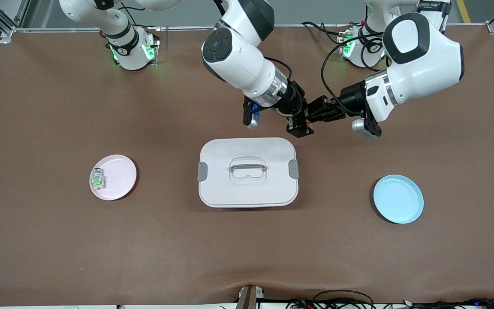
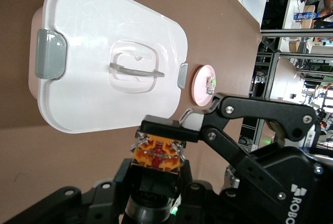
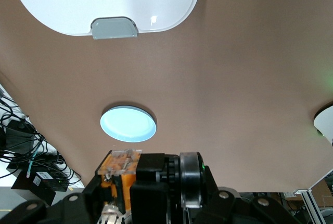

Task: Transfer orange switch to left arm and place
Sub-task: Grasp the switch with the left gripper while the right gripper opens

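The orange switch (image 1: pixel 308 124) hangs in the air between both grippers, over bare table just past the box's corner nearest the left arm's base. My right gripper (image 1: pixel 299 125) is shut on it. My left gripper (image 1: pixel 319 113) meets it from the left arm's end and is also shut on it. In the left wrist view the switch (image 2: pixel 156 156) shows its orange face between my left gripper's fingers (image 2: pixel 156 177). In the right wrist view the switch (image 3: pixel 118 171) sits in my right gripper (image 3: pixel 132 185). The white box (image 1: pixel 247 171) stands closed at the table's middle.
A pink plate (image 1: pixel 118 171) toward the right arm's end holds a pale part with a green centre (image 1: pixel 97 179). A blue plate (image 1: pixel 398 198) lies toward the left arm's end and also shows in the right wrist view (image 3: pixel 128 123).
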Controlling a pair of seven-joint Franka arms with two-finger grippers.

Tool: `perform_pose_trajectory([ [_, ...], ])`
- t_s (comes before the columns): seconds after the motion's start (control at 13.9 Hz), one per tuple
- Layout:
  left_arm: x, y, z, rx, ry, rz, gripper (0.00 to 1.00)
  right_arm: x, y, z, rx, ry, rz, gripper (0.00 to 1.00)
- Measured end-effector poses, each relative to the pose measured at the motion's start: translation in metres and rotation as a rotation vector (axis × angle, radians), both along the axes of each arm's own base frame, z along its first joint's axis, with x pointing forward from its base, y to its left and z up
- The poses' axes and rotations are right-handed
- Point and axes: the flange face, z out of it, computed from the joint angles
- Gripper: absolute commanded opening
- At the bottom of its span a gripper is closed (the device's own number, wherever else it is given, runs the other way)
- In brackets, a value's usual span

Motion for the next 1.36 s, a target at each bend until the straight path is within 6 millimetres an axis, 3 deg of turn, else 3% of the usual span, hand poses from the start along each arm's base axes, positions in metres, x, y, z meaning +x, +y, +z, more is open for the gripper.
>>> perform_pose_trajectory([
  [0.36, -0.001, 0.000, -0.002, 0.082, -0.035, -0.051, 0.00, 0.001, 0.003, -0.003, 0.016, -0.014, -0.014, 1.00],
  [0.57, 0.002, 0.010, -0.003, 0.156, -0.066, -0.076, 0.00, 0.001, 0.003, -0.004, 0.015, -0.013, -0.013, 1.00],
  [1.01, 0.016, 0.063, -0.012, 0.393, -0.105, -0.146, 0.00, 0.007, -0.006, -0.018, -0.050, -0.066, 0.141, 1.00],
  [1.36, 0.019, 0.113, -0.023, 0.598, -0.084, -0.245, 0.00, 0.026, -0.042, -0.021, -0.129, -0.209, 0.545, 1.00],
])
